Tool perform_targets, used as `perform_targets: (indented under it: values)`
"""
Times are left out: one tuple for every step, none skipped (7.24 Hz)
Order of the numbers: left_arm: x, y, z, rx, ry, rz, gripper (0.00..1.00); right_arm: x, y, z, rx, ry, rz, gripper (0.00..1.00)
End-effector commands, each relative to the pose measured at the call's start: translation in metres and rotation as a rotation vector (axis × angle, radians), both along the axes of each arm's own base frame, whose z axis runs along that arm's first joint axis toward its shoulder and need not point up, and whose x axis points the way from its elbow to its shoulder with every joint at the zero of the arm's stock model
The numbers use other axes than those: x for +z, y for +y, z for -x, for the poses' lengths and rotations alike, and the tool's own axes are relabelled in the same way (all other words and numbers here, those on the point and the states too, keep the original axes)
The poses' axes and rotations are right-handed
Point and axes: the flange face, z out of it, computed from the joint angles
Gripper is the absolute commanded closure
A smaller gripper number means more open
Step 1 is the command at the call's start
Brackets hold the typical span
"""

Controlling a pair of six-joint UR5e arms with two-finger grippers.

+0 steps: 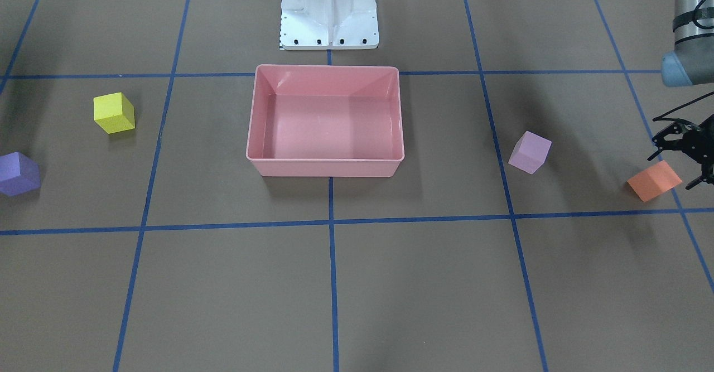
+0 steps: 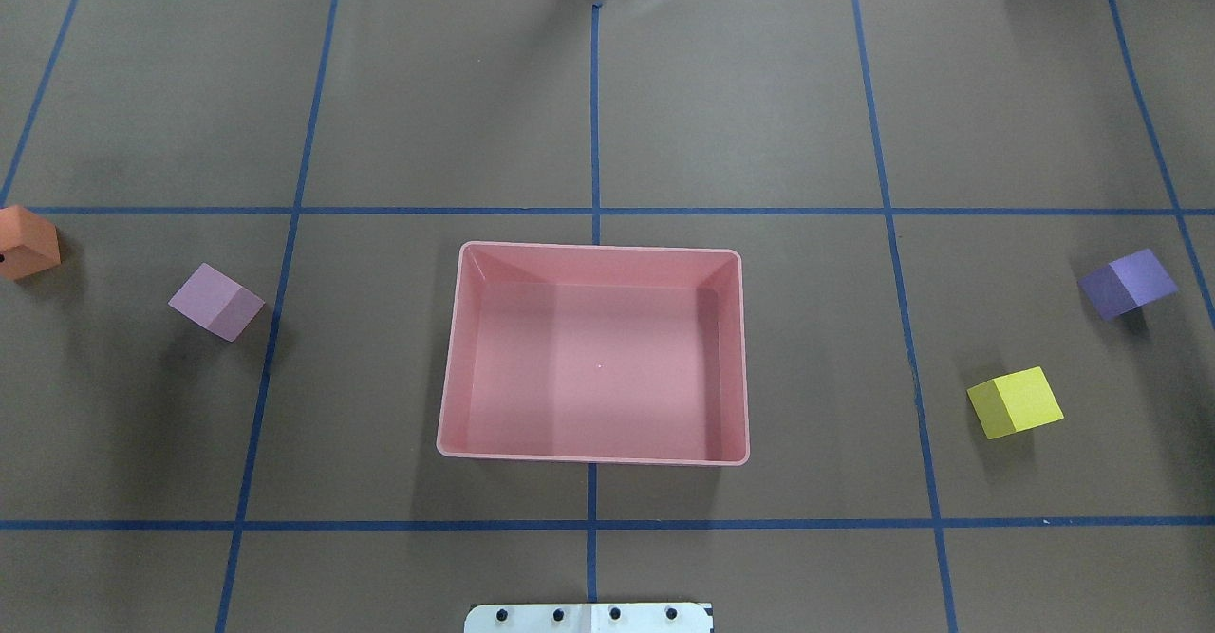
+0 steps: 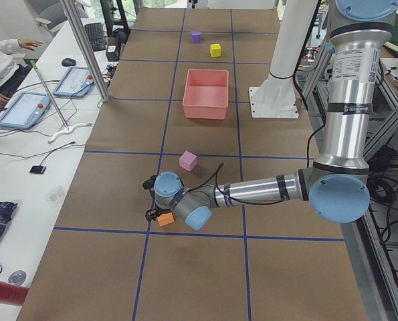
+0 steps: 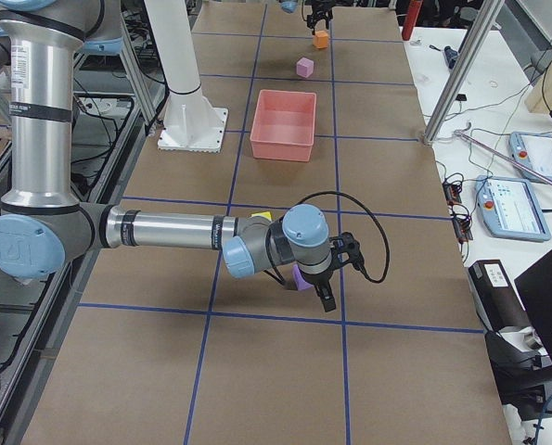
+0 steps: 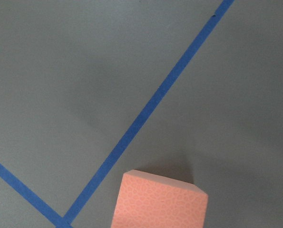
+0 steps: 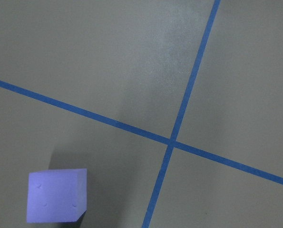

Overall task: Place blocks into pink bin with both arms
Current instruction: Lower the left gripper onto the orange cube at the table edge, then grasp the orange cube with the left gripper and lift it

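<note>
The empty pink bin point(image 1: 326, 168) sits mid-table, also in the overhead view point(image 2: 593, 455). An orange block point(image 1: 654, 180) lies on the table at my left; the left wrist view shows it point(image 5: 158, 202) at the bottom edge. My left gripper point(image 1: 683, 160) is open and hangs just above and beside it, apart from it. A lilac block point(image 1: 530, 152) lies between it and the bin. A yellow block point(image 1: 114, 114) and a violet block point(image 1: 18, 174) lie on my right. My right gripper point(image 4: 342, 273) hovers by the violet block point(image 6: 57, 195); it is open.
The white base stand point(image 1: 329, 12) is behind the bin. Blue tape lines cross the brown table. An operators' desk with tablets point(image 3: 25, 107) and metal posts point(image 3: 85, 47) run along the far side.
</note>
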Motion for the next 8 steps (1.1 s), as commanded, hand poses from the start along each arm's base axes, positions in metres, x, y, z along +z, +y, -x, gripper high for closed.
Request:
perform_targets:
  values:
    - [0.007,-0.004,-0.008,0.012,-0.005,0.016,0.0,0.0,0.0,0.0,-0.001,0.0,0.0,0.0]
    - [0.008,-0.003,-0.021,0.032,-0.004,0.021,0.0,0.0,0.0,0.0,-0.002,0.002,-0.001,0.0]
    - [0.007,-0.002,-0.03,0.049,-0.005,0.022,0.0,0.002,0.0,0.0,-0.002,0.002,0.002,0.0]
    - [0.012,-0.001,-0.037,0.061,-0.009,0.031,0.0,0.002,0.0,0.0,-0.002,0.002,0.002,0.0]
    - [0.011,-0.003,-0.039,0.063,-0.009,0.031,0.02,0.002,0.0,0.0,-0.002,0.002,0.0,0.0]
    - [0.014,-0.004,-0.04,0.064,-0.011,0.036,0.22,0.002,0.0,0.0,-0.002,0.002,0.002,0.0]
    - [0.009,-0.008,-0.042,0.062,-0.006,0.031,0.51,0.002,0.0,0.0,-0.002,0.002,0.002,0.0]
    - [-0.005,-0.016,-0.046,0.06,0.011,0.022,0.77,0.002,0.0,0.0,-0.002,0.002,0.002,0.0]
